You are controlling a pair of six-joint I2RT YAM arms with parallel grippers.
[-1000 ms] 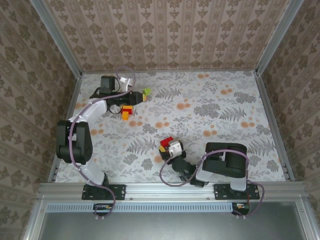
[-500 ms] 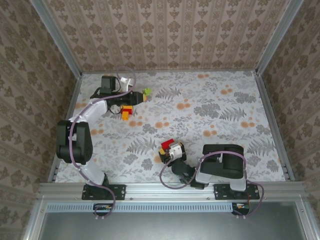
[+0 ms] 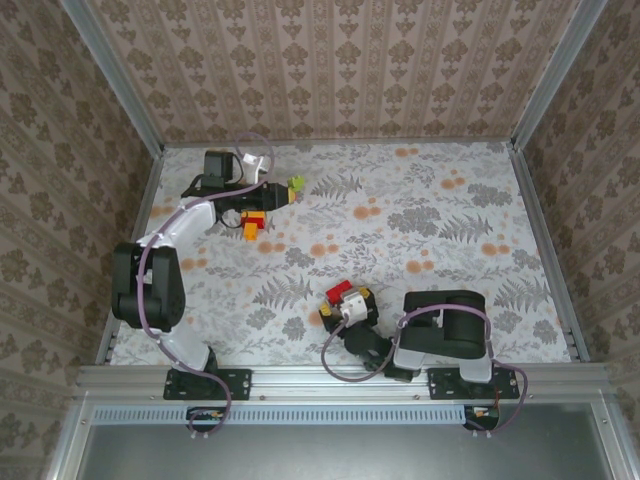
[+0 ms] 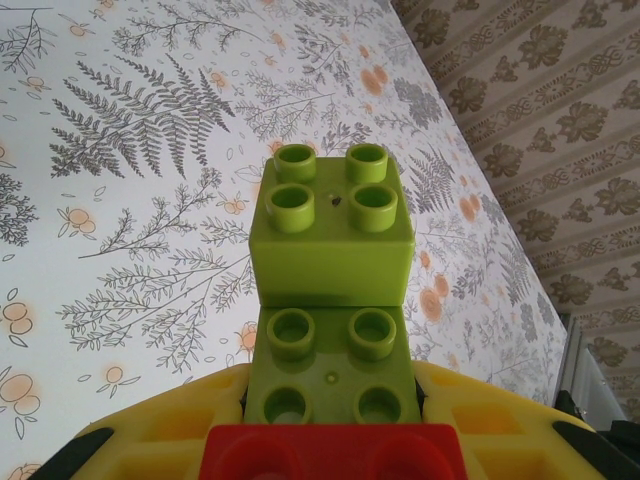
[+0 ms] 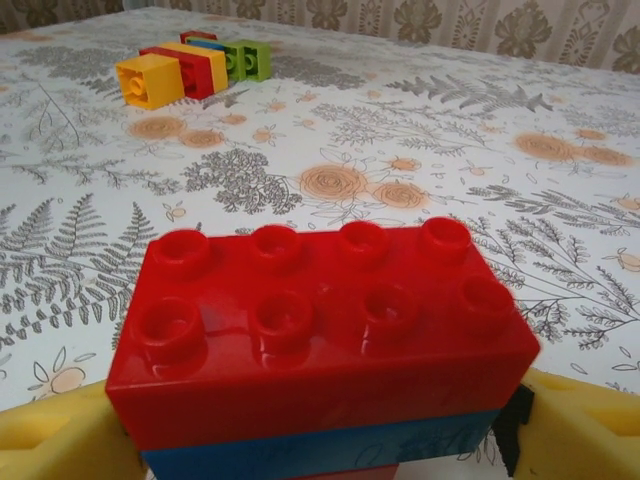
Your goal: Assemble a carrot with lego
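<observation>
My left gripper (image 3: 281,191) is towards the back of the table, a little left of centre, shut on a stack of lime green lego bricks (image 3: 295,184). In the left wrist view the green bricks (image 4: 330,235) stick out past the yellow fingers (image 4: 150,430), and a red brick (image 4: 330,455) lies on the near end. My right gripper (image 3: 347,303) is near the front middle. A red brick on a blue one (image 5: 325,320) stands between its yellow fingers (image 5: 585,425), with a dark gap on the right side. The jaws look open around this stack (image 3: 338,291).
A short row of orange, red and yellow bricks (image 3: 253,224) lies on the flowered table (image 3: 420,220) just in front of the left gripper. In the right wrist view this row (image 5: 185,70) is far off at the upper left. Papered walls and metal rails (image 3: 540,230) close in the table.
The right gripper's jaws have widened, and it has sunk slightly with the red and blue stack between them. The left arm has barely moved.
</observation>
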